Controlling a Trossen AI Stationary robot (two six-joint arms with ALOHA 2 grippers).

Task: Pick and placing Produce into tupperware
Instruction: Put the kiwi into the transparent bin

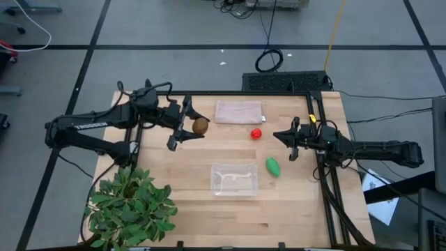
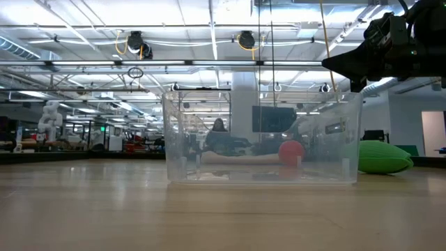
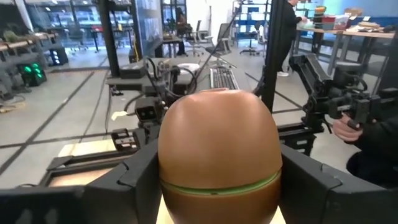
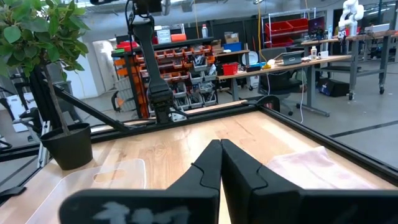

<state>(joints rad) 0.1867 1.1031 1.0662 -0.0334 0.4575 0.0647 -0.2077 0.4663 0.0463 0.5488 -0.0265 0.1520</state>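
On the worktop (image 1: pixel 174 209), seen from above, clock directions run from the worktop's middle.
Left pincer (image 1: pixel 182 124): at about ten o'clock, fingers clamped on the brown kiwi (image 1: pixel 201 125); in the left wrist view the kiwi (image 3: pixel 217 155) fills the gap between the two dark fingers (image 3: pixel 134 186).
Right pincer (image 1: pixel 284 136): at about three o'clock near the worktop's right side, fingers pressed together with nothing between them (image 4: pixel 221 165).
Tupperware (image 1: pixel 235 178): clear, at about six o'clock, nothing inside it.
Red fruit (image 1: pixel 256 133): at about one o'clock, lying on the wood, apart from the tupperware.
Green oval (image 1: pixel 272 166): at about four o'clock, just beside the tupperware's right end.
Pinkish rectangle (image 1: pixel 239 111): flat at twelve o'clock.
Potted plant (image 1: pixel 132 206): at eight o'clock, on the worktop's corner.
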